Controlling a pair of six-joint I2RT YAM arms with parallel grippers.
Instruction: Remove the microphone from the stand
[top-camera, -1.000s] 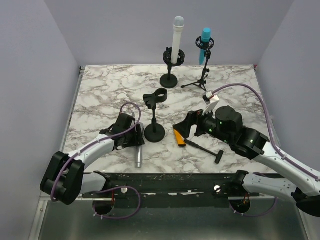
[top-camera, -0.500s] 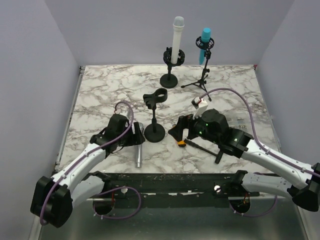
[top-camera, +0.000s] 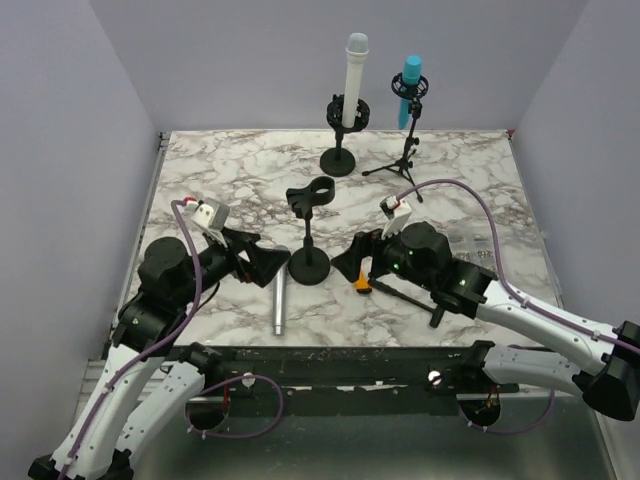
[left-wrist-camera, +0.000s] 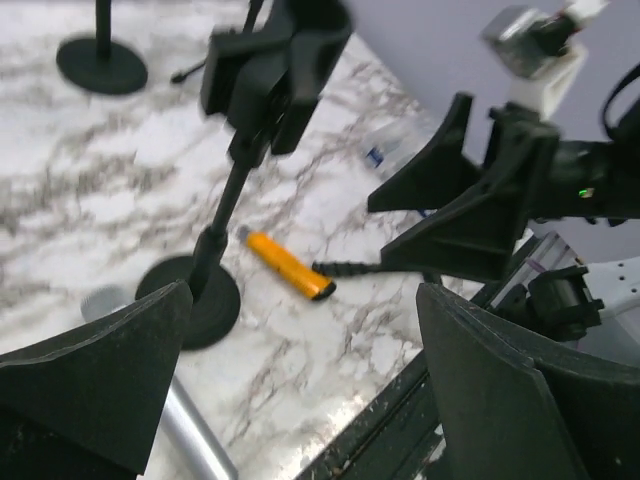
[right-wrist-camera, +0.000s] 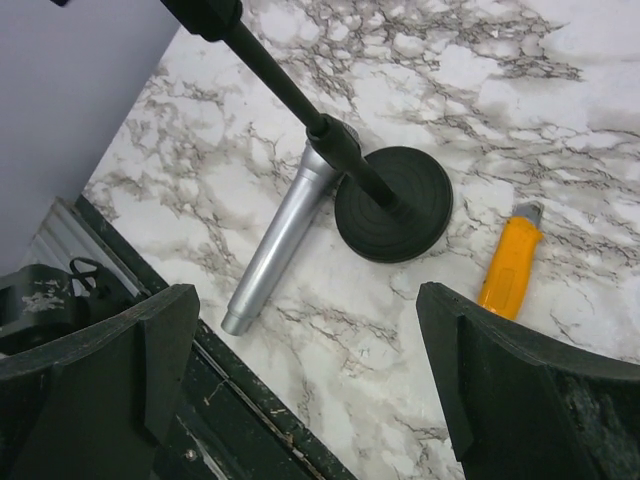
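On the white-and-grey marble table (top-camera: 200, 190), just left of centre, the slim silver metal microphone (top-camera: 277, 303) lies flat, its head at the disc base of the short black round-based stand (top-camera: 309, 232); whether the two touch I cannot tell. That stand's black clip (top-camera: 312, 195) at the top of the pole is empty, so for this stand the removal looks done; the microphone has been laid down low and lengthwise, probably so that it cannot roll or topple.

The left gripper (top-camera: 256, 256) hangs just left of the stand's base, high above the microphone's head, its fingers spread wide with nothing between them; this reads as a release, with the hand clear of the thing. The right gripper (top-camera: 355, 260) sits on the other side of the base, fingers equally wide and empty, likely placed there to steady the stand; it touches nothing that I can make out. Below it lie an orange plastic utility knife (top-camera: 362, 284) and a black T-handled tool (top-camera: 412, 298), neither of them part of the job.

As for holders: at the back a tall white microphone (top-camera: 354, 80) stands upright in the ring mount of a second black round-based stand (top-camera: 340, 160); beside it a teal microphone (top-camera: 410, 90) sits in the mount of a small black tripod (top-camera: 402, 165).
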